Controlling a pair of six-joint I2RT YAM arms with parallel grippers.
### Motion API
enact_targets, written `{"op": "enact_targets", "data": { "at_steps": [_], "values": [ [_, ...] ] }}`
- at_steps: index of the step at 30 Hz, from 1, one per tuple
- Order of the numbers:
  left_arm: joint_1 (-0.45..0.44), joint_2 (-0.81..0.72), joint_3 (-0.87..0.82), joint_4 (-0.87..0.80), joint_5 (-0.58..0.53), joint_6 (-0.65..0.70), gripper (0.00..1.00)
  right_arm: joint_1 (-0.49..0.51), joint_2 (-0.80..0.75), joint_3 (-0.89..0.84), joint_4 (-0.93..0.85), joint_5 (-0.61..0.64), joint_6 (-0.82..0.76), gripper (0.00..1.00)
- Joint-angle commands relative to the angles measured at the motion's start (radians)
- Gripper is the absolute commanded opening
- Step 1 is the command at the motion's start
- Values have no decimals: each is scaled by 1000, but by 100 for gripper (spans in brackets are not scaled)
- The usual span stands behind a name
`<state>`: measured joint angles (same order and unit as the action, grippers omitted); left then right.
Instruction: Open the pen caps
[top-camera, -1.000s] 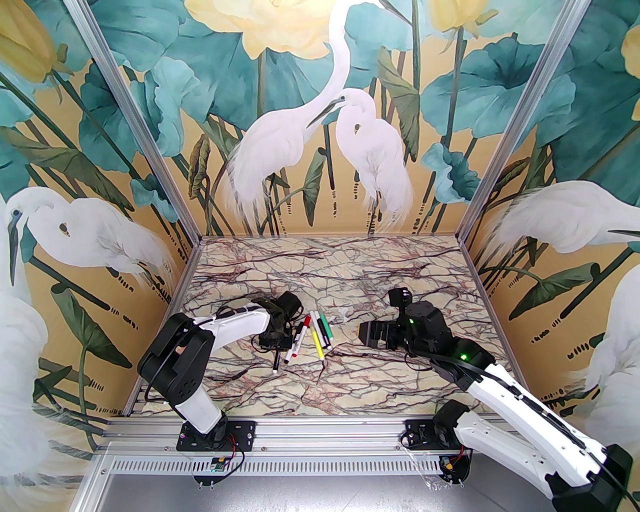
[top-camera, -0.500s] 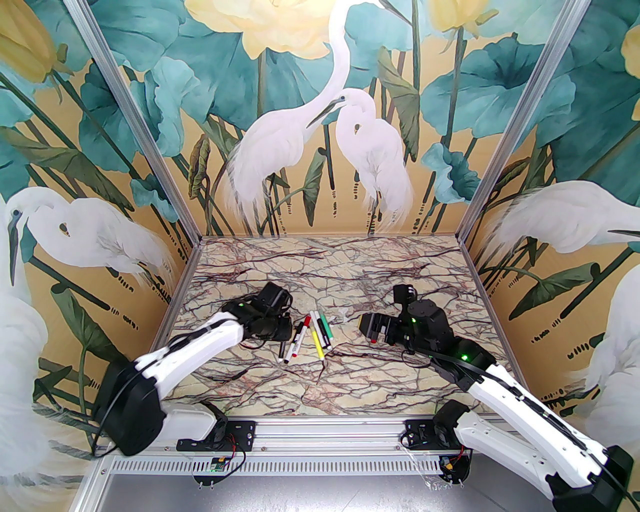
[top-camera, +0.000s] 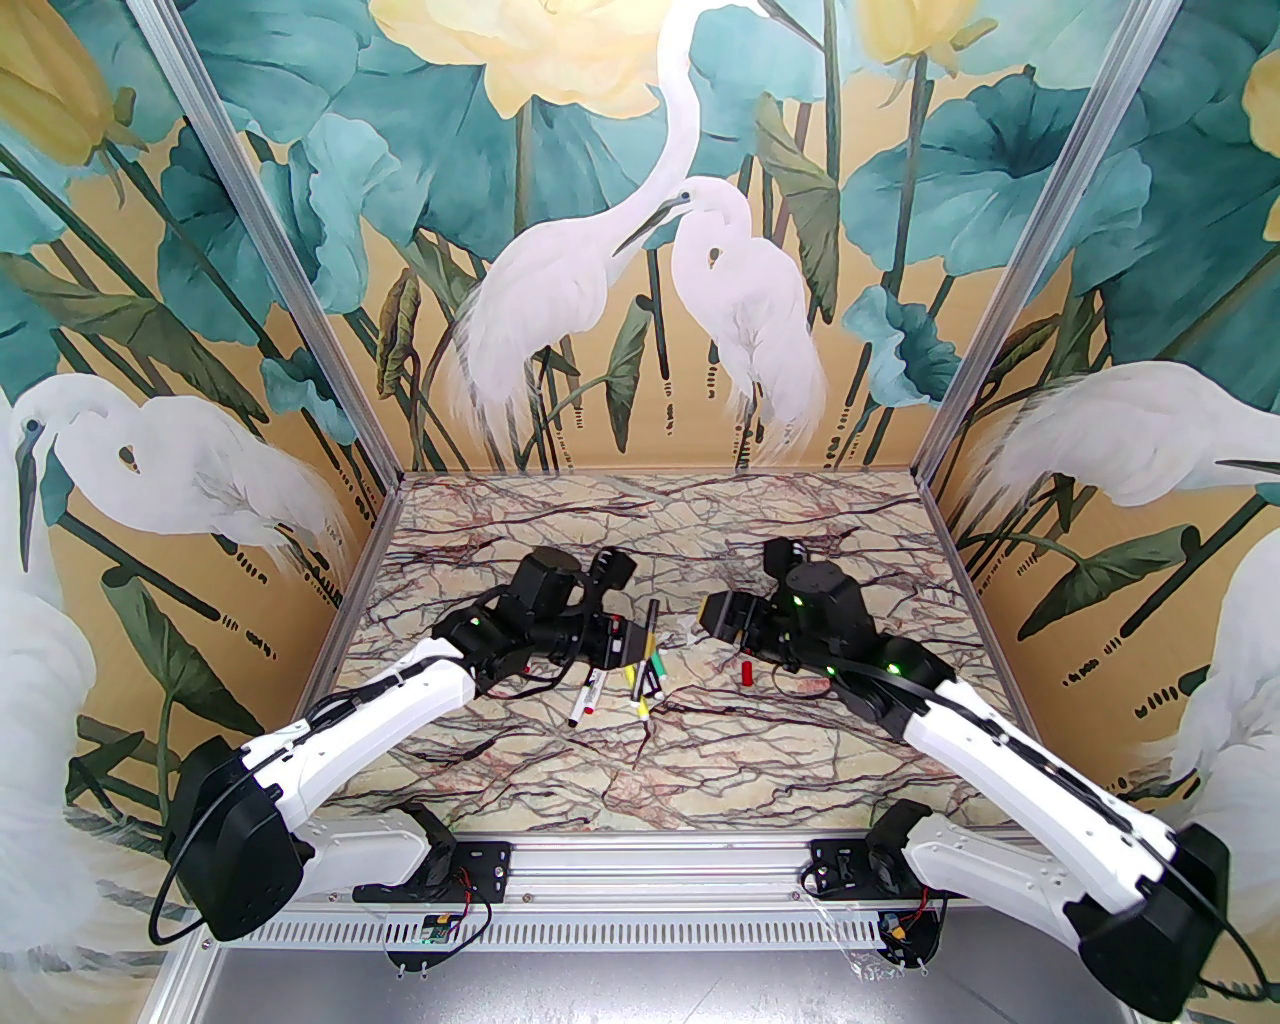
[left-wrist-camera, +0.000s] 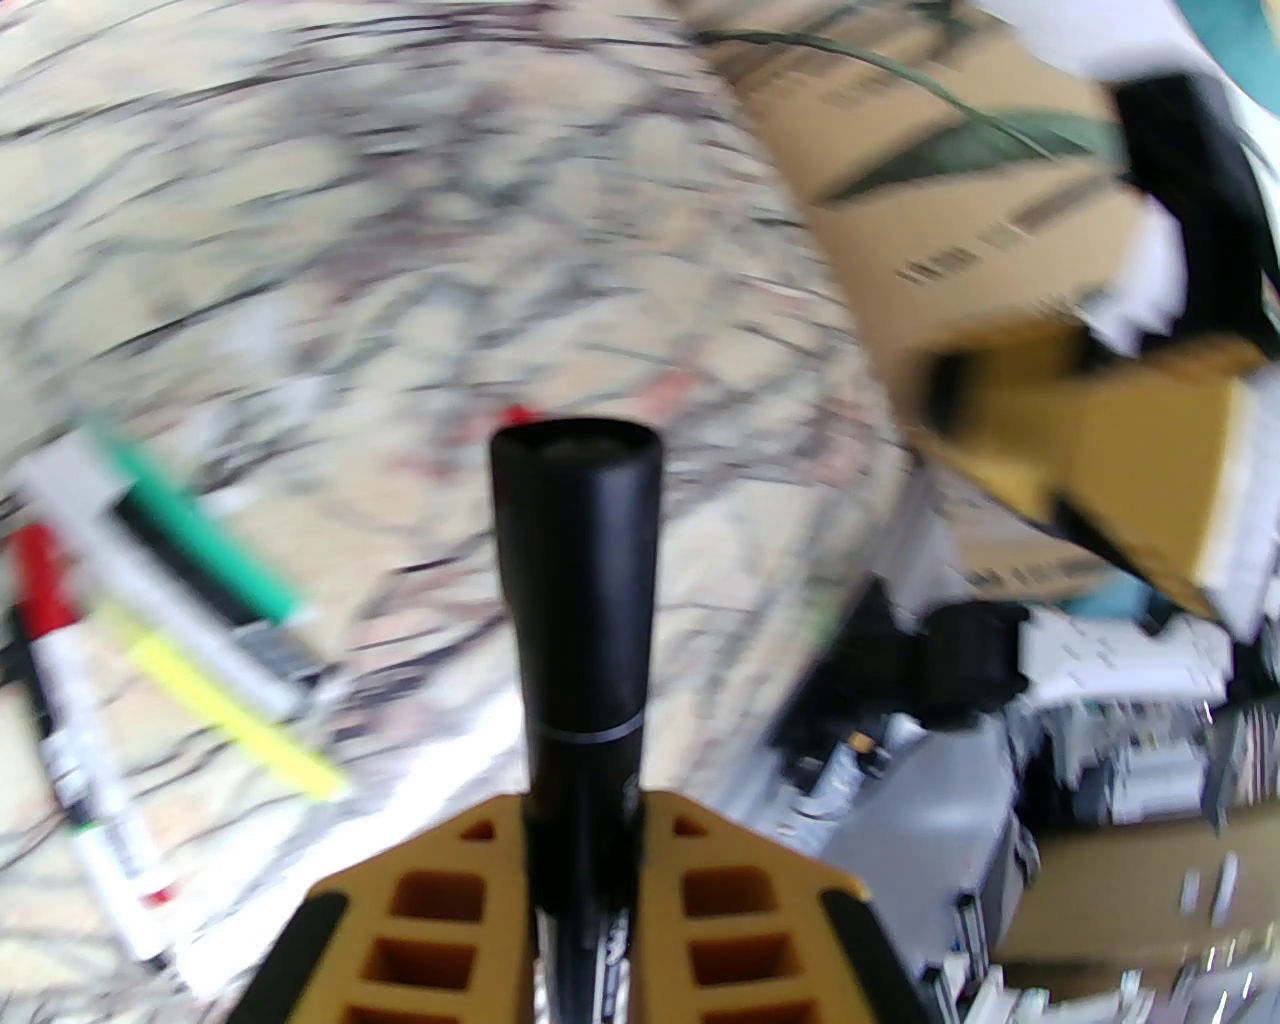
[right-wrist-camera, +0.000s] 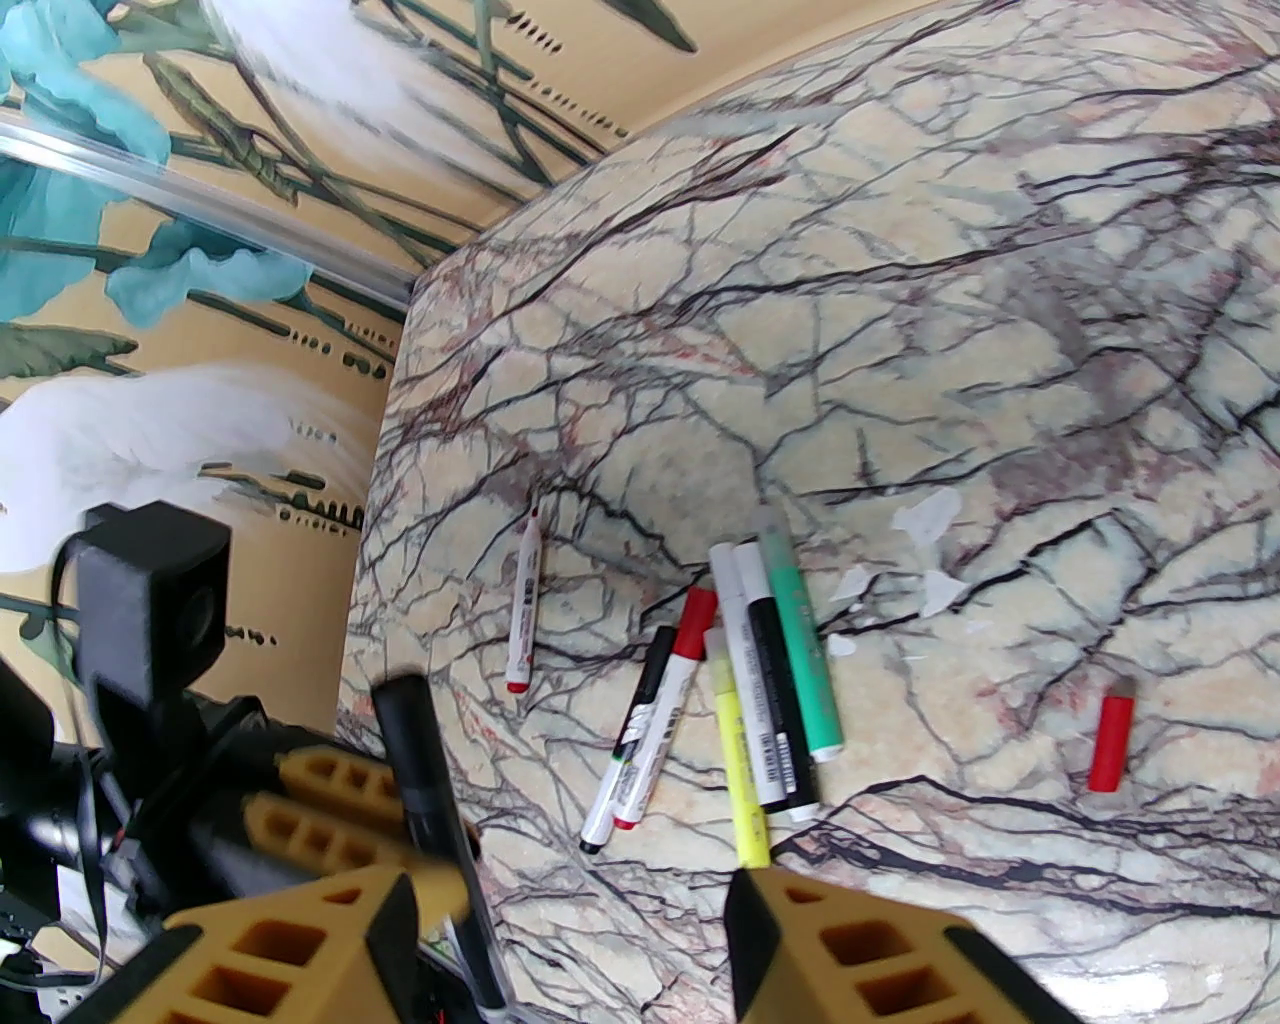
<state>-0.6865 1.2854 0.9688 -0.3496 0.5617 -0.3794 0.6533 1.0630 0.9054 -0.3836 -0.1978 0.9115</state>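
Note:
My left gripper (left-wrist-camera: 585, 880) is shut on a black pen (left-wrist-camera: 580, 580), whose black cap (left-wrist-camera: 575, 470) points away from the wrist. From above, that pen (top-camera: 648, 640) is held tilted above the row of pens (top-camera: 588, 698) on the marble table. My right gripper (right-wrist-camera: 570, 930) stands open, just right of the held pen (right-wrist-camera: 415, 750), with nothing gripped. One red pen cap (right-wrist-camera: 1112, 743) lies loose on the table, below the right gripper (top-camera: 706, 620) in the top view. Several capped pens (right-wrist-camera: 765, 680) lie side by side, and a white pen with a red tip (right-wrist-camera: 525, 610) lies apart.
The marble table (top-camera: 640, 780) is walled on three sides by painted panels. Small whitish scraps (right-wrist-camera: 930, 520) lie beyond the pens. Both arms meet near the table's middle, and bare marble stretches toward the near edge and the back.
My left arm lifted the black pen off the table and swung it right toward the right gripper. The right gripper moved back and left with jaws narrowing, leaving the red cap uncovered on the table.

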Motion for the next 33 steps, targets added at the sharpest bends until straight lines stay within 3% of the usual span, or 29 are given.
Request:
{"op": "enact_targets", "data": {
  "at_steps": [1,11,24,33],
  "values": [
    [-27,31,-5,106,107,-23,16,16,32,49,17,-41,-44,58],
    [-61,57,12,141,145,-22,15,30,61,49,31,-50,-50,54],
    [-73,80,18,156,177,-18,16,34,80,42,49,-55,-44,37],
    [-73,78,22,166,175,-24,16,34,87,27,70,-73,-28,34]
  ]
}}
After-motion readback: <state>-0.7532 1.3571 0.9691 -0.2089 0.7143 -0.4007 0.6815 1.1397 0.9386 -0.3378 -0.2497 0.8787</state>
